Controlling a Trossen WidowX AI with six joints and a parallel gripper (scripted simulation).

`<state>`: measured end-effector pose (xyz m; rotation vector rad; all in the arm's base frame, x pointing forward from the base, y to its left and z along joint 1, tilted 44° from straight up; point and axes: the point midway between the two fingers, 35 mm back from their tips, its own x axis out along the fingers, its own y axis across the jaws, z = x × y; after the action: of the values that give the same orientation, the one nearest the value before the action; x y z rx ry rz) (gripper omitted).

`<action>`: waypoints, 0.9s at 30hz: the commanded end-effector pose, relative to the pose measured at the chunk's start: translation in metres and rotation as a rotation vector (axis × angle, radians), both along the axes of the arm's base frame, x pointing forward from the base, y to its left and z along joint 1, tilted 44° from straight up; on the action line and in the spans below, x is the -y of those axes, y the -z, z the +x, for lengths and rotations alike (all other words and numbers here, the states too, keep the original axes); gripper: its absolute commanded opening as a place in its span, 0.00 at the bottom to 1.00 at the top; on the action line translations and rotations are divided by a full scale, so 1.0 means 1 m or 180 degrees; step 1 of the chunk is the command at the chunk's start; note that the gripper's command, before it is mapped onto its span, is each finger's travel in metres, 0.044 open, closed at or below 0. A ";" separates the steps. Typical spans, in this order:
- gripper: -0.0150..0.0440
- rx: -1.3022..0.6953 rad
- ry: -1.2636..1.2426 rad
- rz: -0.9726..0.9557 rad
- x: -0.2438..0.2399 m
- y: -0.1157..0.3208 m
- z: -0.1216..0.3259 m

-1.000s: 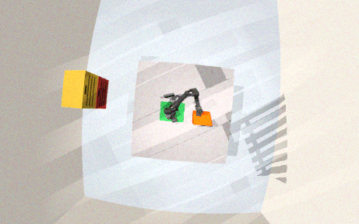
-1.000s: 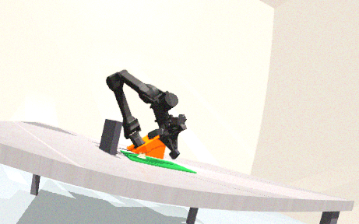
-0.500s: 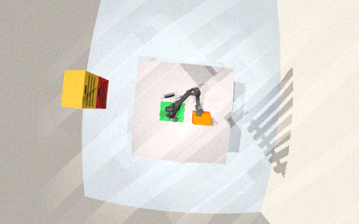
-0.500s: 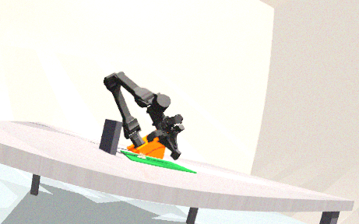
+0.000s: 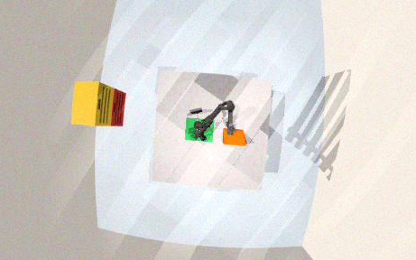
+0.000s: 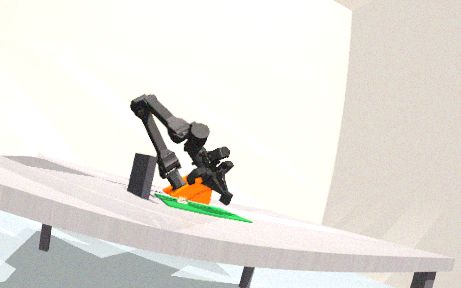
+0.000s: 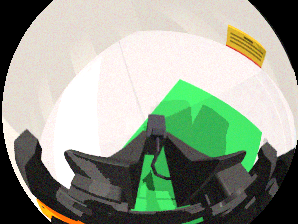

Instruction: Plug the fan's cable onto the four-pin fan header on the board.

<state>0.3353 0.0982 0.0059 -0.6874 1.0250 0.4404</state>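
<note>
The green board (image 5: 189, 121) (image 6: 235, 218) (image 7: 186, 94) lies on the table. My gripper (image 6: 226, 198) (image 7: 156, 132) is shut on a small dark plug (image 7: 156, 121), which shows between the fingertips in the wrist view. In the exterior view the fingertips appear a little above the board, near its far edge. A thin dark cable (image 7: 154, 165) hangs from the plug and curls back between the fingers. The four-pin header cannot be made out; the fingers and shadows cover part of the board. Whether the plug touches anything is not clear.
A dark upright block (image 5: 196, 110) (image 6: 142, 176) stands beside the board. The orange base (image 5: 235, 138) (image 6: 194, 193) is under the arm. A yellow and red box (image 5: 85, 104) (image 7: 245, 47) is well beyond the table. Striped shadows cross the table.
</note>
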 end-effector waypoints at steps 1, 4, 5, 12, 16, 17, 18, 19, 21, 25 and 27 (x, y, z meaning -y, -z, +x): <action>0.25 0.0092 -0.0085 0.0068 0.001 -0.001 -0.002; 0.25 0.0167 -0.0135 0.0111 0.002 -0.002 -0.002; 0.25 0.0192 -0.0152 0.0125 0.002 -0.002 -0.003; 0.25 0.0374 -0.0271 0.0212 0.004 -0.006 -0.004; 0.25 0.0483 -0.0341 0.0256 0.005 -0.008 -0.005; 0.25 0.0510 -0.0358 0.0266 0.005 -0.008 -0.006; 0.25 0.0538 -0.0376 0.0276 0.005 -0.009 -0.006; 0.25 0.0566 -0.0393 0.0286 0.005 -0.010 -0.006; 0.25 0.0622 -0.0429 0.0304 0.006 -0.011 -0.007; 0.25 0.0737 -0.0500 0.0337 0.007 -0.014 -0.009; 0.25 0.0796 -0.0536 0.0351 0.008 -0.015 -0.010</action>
<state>0.3290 0.0914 0.0195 -0.7050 0.7399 0.5263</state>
